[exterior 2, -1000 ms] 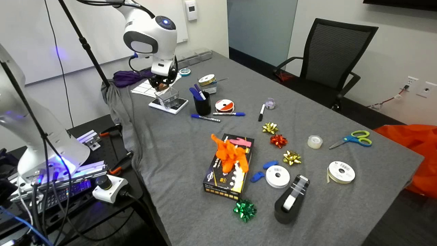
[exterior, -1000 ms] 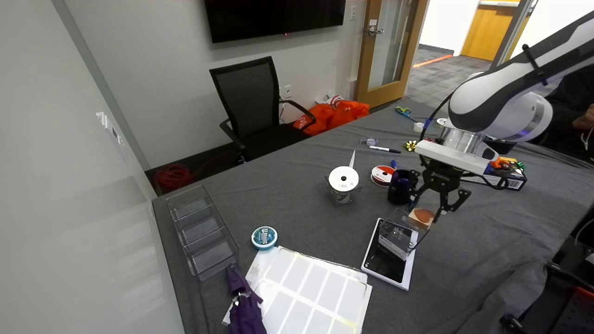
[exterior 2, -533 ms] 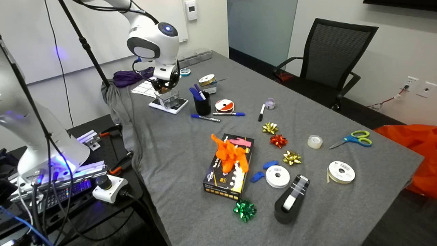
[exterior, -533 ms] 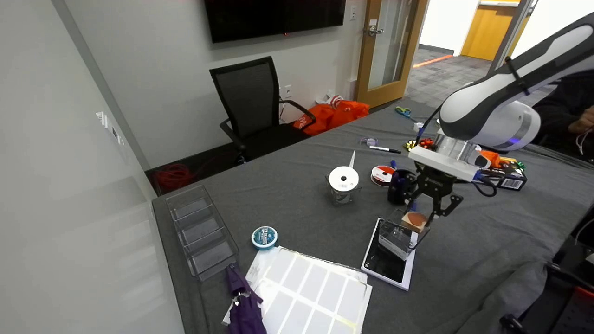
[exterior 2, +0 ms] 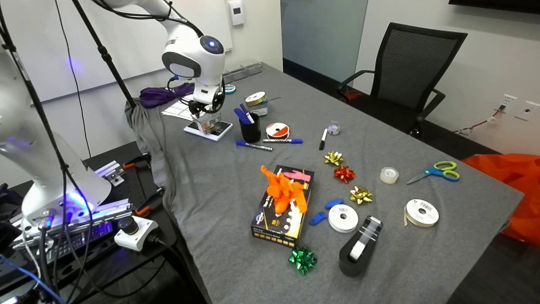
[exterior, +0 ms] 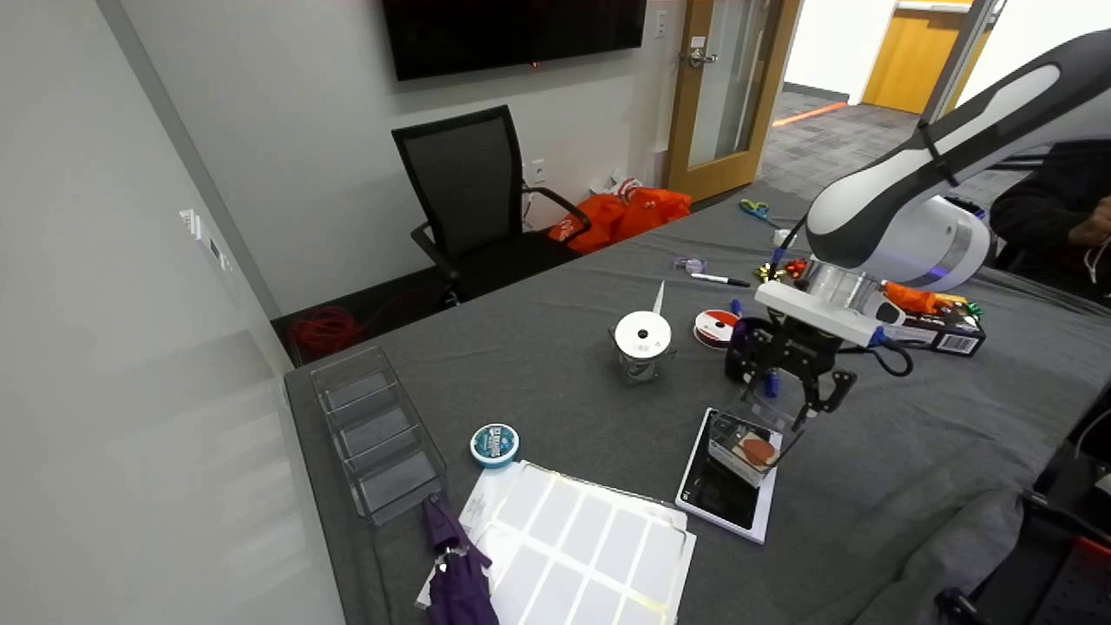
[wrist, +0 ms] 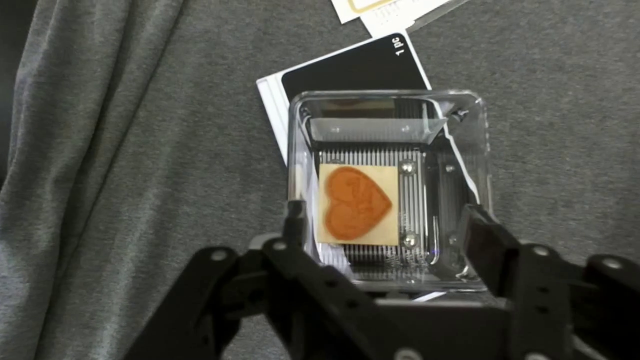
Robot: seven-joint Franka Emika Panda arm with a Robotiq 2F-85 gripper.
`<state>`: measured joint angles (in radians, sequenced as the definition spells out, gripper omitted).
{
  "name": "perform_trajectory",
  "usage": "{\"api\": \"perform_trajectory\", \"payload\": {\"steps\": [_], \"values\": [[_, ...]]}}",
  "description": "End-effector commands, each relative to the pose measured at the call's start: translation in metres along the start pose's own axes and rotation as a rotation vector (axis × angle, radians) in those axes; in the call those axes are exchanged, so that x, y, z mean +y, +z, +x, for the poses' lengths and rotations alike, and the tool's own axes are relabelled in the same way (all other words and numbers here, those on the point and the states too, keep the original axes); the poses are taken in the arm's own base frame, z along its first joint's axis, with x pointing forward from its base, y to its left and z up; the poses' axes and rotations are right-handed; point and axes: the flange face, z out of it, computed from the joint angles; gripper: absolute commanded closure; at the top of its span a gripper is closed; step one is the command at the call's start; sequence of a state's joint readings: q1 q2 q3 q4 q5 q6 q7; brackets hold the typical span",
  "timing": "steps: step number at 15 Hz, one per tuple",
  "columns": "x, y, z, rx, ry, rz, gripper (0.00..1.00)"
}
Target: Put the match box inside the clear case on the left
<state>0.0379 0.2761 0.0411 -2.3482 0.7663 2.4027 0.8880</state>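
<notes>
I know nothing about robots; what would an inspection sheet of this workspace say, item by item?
Surface: grey tablecloth, wrinkled in places.
Job's things: pale heart-marked block lies inside the clear plastic container, which rests on a black-and-white package.
Clutter: pen cup, black printed box, scissors, tape dispenser, green gift bow.
Gripper: open above the block, holding nothing; whether it touches the container's rim is unclear.
Cables: black cables hang in front of the robot's white base.
Surroundings: mesh chair, wall screen, orange bags, partly seen person.
</notes>
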Motion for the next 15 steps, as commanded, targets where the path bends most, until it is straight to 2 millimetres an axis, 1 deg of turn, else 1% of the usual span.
{"api": "perform_trajectory", "payload": {"steps": [1, 4, 5, 12, 15], "values": [[-0.002, -0.003, -0.001, -0.007, -0.005, 0.003, 0.00], [0.000, -0.013, -0.002, 0.019, -0.008, 0.006, 0.00], [0.001, -0.018, -0.002, 0.051, -0.013, 0.019, 0.00], [0.002, -0.075, -0.001, 0.244, -0.070, 0.069, 0.00], [0.003, -0.095, 0.000, 0.315, -0.080, 0.070, 0.00]]}}
